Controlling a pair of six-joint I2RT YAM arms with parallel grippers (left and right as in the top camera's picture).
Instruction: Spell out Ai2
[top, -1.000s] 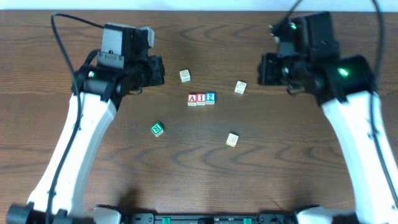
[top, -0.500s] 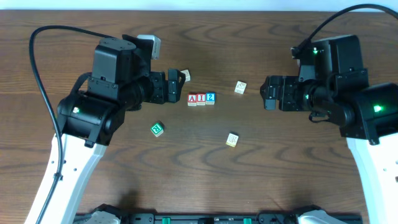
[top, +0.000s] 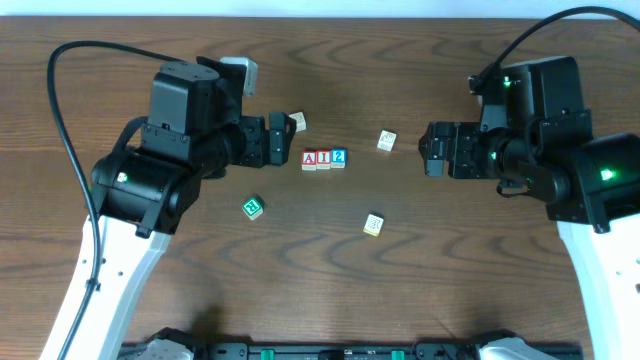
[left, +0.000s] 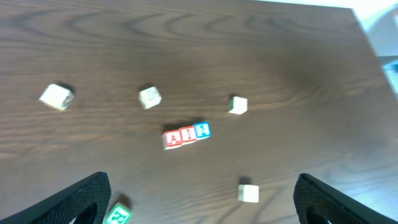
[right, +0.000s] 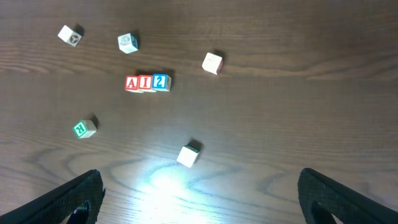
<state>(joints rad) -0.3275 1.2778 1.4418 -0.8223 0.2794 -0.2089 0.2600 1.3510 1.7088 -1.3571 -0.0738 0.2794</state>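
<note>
We see a dark, wood-grain table (top: 320, 300). The left gripper (top: 274, 139) and the right gripper (top: 433, 151) flank the centre at 9 and 3 o'clock, and both have their jaws spread wide and empty. The block row (top: 323, 158) sits near table centre. It is made of three small touching cubes reading red A, red I, blue 2. A green block (top: 252, 207) lies at 8 o'clock from it. Nothing differs from half a second ago.

Painted wooden blocks (top: 323, 159) on a glossy wood-grain table (top: 450, 285).
</note>
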